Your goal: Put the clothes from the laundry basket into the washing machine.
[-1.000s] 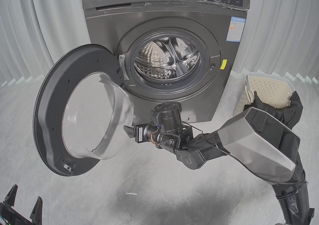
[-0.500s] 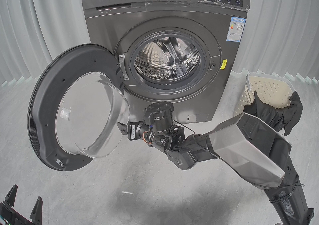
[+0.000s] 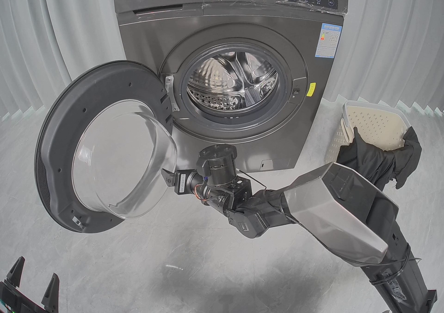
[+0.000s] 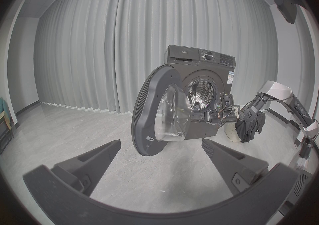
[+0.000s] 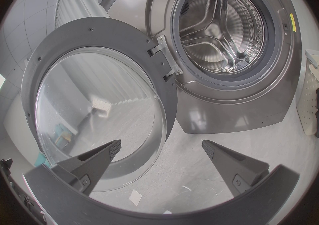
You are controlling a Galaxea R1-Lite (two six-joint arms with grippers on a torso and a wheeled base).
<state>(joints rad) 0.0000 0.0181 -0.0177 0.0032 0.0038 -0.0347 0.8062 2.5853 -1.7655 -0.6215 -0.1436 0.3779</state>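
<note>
Clothes (image 3: 377, 158): black, soft, creased fabric. Draped over the near rim of the laundry basket and hanging down its outer wall, at the right of the scene. The lower part is hidden behind the right arm.
Laundry basket (image 3: 375, 121): off-white plastic, rounded-rectangular, wall perforated with small holes. It stands on the floor just right of the washing machine.
Washing machine (image 3: 138, 36): dark grey front loader with smooth panels. Clear film is wrapped over the top control strip.
Drum (image 3: 231, 79): polished metal, perforated, with raised paddles. The round port rim is fully exposed.
Door (image 3: 69, 120): dark grey ring around a clear bulged bowl. Hinged at the port's left edge and swung wide to the left.
Right hand (image 3: 168, 176): released, fingers spread, holding nothing. It is low in front of the machine, just beside the door's right edge; whether it touches cannot be told.
Left hand (image 3: 36, 273): released, fingers apart, at the near left, well apart from the door.
Floor (image 3: 185, 254): pale grey, smooth, marbled. An open stretch lies between the door and the near edge.
Curtain (image 3: 46, 27): white, pleated, behind the machine.
</note>
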